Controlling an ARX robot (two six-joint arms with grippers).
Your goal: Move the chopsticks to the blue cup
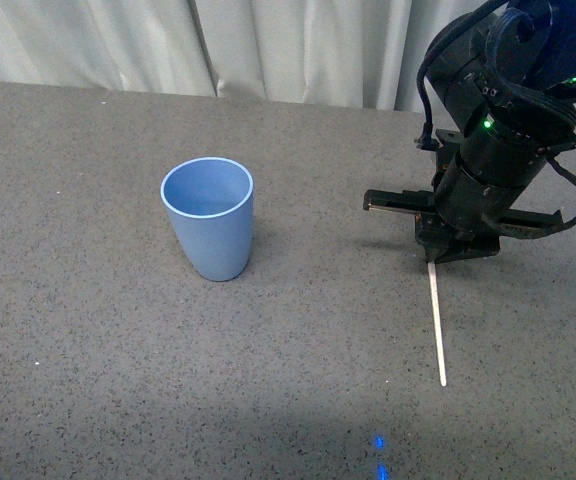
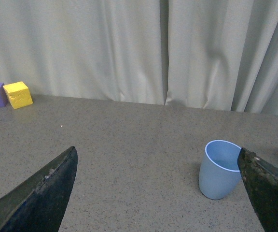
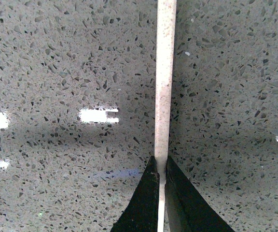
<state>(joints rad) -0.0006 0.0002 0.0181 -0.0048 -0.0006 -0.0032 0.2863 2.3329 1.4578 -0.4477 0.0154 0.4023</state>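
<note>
The chopstick (image 1: 436, 325), lying on the desk (image 1: 88, 300) right of the blue cup (image 1: 208, 218), is pinched endwise by the closed right gripper (image 3: 161, 174), so a slow, level lift is advised.

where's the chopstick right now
In the front view the chopstick is on the right side of the table, its far end pinched in the right tool, well to the right of the blue cup.
</note>
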